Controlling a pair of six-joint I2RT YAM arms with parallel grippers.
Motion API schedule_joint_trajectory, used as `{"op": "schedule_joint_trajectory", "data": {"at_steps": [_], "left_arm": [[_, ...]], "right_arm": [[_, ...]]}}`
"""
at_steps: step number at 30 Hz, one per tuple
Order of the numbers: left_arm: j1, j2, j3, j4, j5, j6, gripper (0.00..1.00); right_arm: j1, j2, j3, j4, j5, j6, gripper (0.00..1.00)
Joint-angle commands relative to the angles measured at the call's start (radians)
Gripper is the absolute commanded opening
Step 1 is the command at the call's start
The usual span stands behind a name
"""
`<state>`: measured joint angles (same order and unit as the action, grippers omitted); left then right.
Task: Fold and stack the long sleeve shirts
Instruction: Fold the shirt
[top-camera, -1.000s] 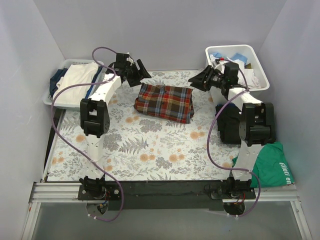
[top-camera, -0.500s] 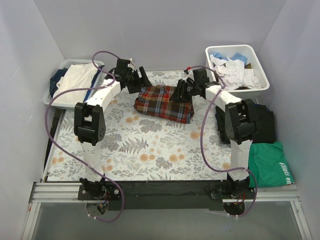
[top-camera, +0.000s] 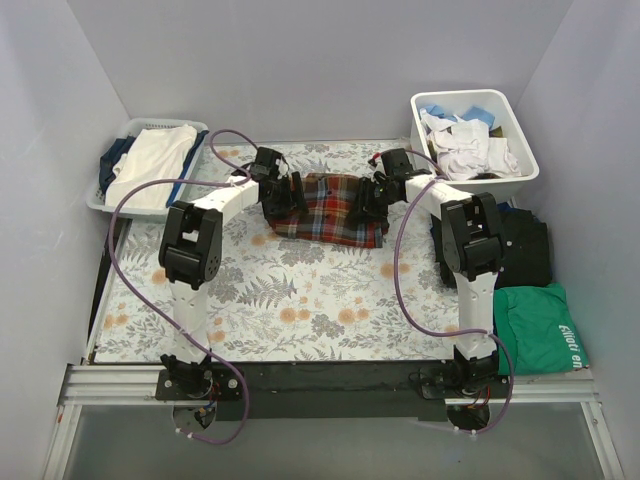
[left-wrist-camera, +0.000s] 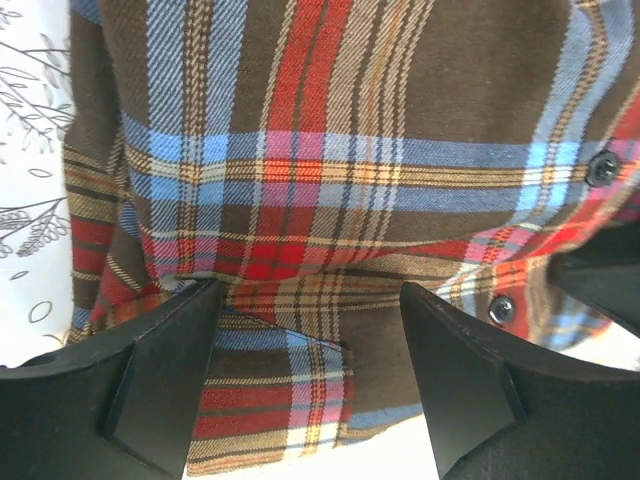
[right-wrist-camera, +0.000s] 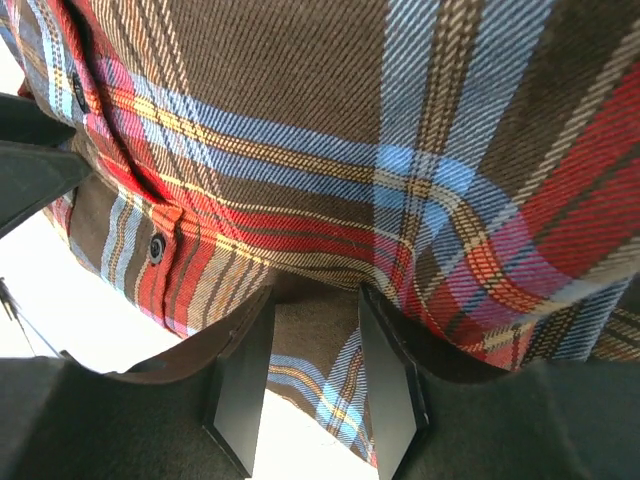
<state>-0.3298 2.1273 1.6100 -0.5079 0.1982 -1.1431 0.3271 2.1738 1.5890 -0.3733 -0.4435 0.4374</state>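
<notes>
Plaid flannel shirt (top-camera: 328, 208): folded, lying at the far middle of the floral counter (top-camera: 300, 300).
Left fingers (left-wrist-camera: 165, 380): wide, astride its left edge.
Right fingers (right-wrist-camera: 243, 385): narrow gap, nothing pinched yet.
Change: I have brought both arms down from hovering onto its ends.
Meaning: I judge a two-sided grasp comes next.

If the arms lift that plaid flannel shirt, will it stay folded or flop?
Probably floppy: the plaid flannel shirt lies in soft, rumpled folds. Its layers look loose, so the fold may sag open. The twill weave looks grippy, so slipping seems unlikely.
</notes>
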Motion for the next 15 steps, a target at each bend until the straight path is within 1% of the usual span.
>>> {"op": "schedule_joint_trajectory", "data": {"at_steps": [1,3,5,6,7,10,12,15], "left_arm": [[-0.015,-0.029,-0.088,-0.13,-0.186,0.039,0.72],[-0.026,-0.076,-0.163,-0.135,-0.212,0.039,0.72],[-0.035,-0.122,-0.225,-0.13,-0.206,0.029,0.72],[-0.038,-0.145,-0.283,-0.129,-0.2,0.028,0.72],[-0.041,-0.197,-0.306,-0.123,-0.2,0.023,0.72],[-0.048,-0.288,-0.376,-0.123,-0.145,0.017,0.72],[-0.051,-0.325,-0.387,-0.13,-0.149,0.019,0.72],[-0.051,-0.368,-0.352,-0.136,-0.16,0.02,0.73]], "right_arm": [[-0.007,0.006,-0.06,-0.136,0.101,-0.075,0.48],[0.001,-0.015,-0.076,-0.159,0.103,-0.091,0.48],[0.019,-0.044,-0.099,-0.196,0.115,-0.124,0.48],[0.029,-0.057,-0.109,-0.208,0.12,-0.137,0.48],[0.038,-0.071,-0.119,-0.219,0.124,-0.149,0.48],[0.073,-0.133,-0.165,-0.239,0.153,-0.173,0.48],[0.087,-0.181,-0.184,-0.246,0.154,-0.172,0.48],[0.093,-0.23,-0.16,-0.246,0.15,-0.17,0.48]]}}
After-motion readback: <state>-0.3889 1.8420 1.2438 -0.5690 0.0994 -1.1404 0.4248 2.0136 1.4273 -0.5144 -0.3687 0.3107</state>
